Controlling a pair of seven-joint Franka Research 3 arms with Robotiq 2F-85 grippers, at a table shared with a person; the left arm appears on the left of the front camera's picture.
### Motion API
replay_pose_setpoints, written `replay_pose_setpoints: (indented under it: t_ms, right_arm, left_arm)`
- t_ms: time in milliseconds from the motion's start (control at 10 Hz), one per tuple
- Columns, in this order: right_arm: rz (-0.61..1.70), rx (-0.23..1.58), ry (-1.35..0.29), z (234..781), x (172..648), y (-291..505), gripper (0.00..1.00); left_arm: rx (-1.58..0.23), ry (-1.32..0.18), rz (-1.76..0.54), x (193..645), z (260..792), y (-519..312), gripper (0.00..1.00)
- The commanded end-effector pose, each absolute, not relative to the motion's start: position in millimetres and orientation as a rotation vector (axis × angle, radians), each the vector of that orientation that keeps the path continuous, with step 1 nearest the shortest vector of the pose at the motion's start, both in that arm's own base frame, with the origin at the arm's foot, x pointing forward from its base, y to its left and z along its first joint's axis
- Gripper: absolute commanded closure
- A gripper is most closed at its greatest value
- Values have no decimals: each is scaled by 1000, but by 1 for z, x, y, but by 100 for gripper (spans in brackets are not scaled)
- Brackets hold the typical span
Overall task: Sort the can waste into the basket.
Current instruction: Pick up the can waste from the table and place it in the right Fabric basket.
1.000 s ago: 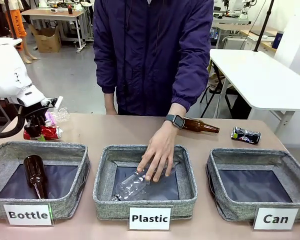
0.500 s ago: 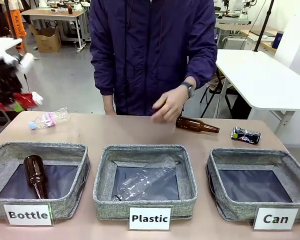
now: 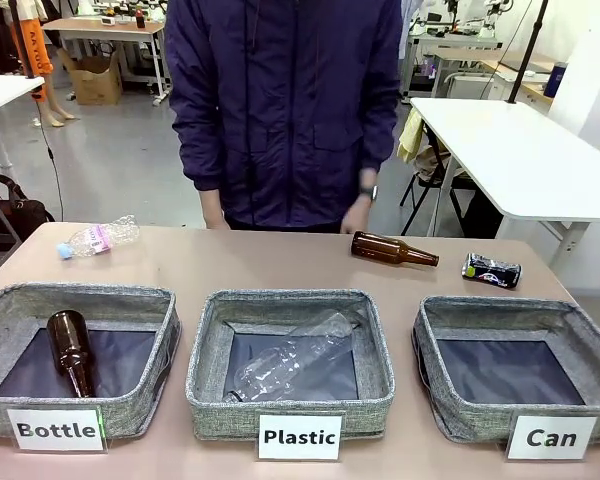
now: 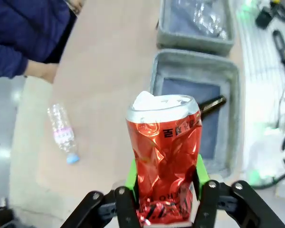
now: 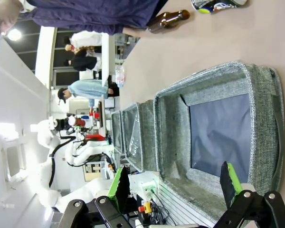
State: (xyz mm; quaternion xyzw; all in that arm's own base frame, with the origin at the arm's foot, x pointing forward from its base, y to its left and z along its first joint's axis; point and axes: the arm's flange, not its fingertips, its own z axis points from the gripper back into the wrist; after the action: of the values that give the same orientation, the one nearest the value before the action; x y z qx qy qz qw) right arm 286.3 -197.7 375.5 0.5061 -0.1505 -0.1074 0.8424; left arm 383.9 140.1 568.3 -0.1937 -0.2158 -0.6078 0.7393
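1. Red can [image 4: 164,142]: crushed, upright, clamped at its crumpled waist between the green pads [image 4: 131,178] of the left gripper [image 4: 166,176], high over the table [image 3: 240,262]. That height would probably suit a carry over the bins.
2. Dark can [image 3: 491,270]: lying on the table at 12 o'clock of the basket, just past its far rim.
3. Basket [image 3: 520,306], labelled "Can": at 4 o'clock in the front view, nothing inside. The right gripper [image 5: 175,184] hangs beside it, jaws spread, holding nothing.
4. Obstacles: the "Bottle" bin [image 3: 80,292] and "Plastic" bin [image 3: 290,296] lie between red can and basket. A brown bottle [image 3: 394,249] is near the dark can's 9 o'clock.
5. Person's hand [image 3: 357,213]: blurred at the far edge, contents unclear.
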Motion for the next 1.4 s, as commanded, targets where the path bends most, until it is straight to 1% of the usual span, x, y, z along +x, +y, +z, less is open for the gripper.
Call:
replay_pose_setpoints:
  t_ms: [0,200,300,400,600,700,1100,1200,1300]
  right_arm:
    - [-218,1078,-334,377,286,-199,0]
    - [-218,1078,-334,377,286,-199,0]
    - [-218,1078,-334,377,286,-199,0]
    - [-218,1078,-334,377,286,-199,0]
    - [-218,1078,-334,377,286,-199,0]
    - [-218,1078,-334,377,286,-199,0]
    - [-218,1078,-334,377,286,-199,0]
    - [-228,1069,-318,376,286,-198,0]
    - [-178,1040,-287,396,273,-210,0]
  left_arm:
    - [-488,-611,-1098,365,554,96,61]
    - [-644,-628,-1015,351,549,41,61]
    - [-705,-651,-1038,347,546,21,61]
    - [-733,-602,-1098,343,541,8,61]
    - [-748,-563,-1175,339,529,-4,61]
    - [-736,-578,-1103,341,539,-2,61]
    - [-736,-578,-1103,341,539,-2,61]
    - [-738,-575,-1114,342,536,-3,48]
    - [-700,-603,-1151,322,545,-48,48]
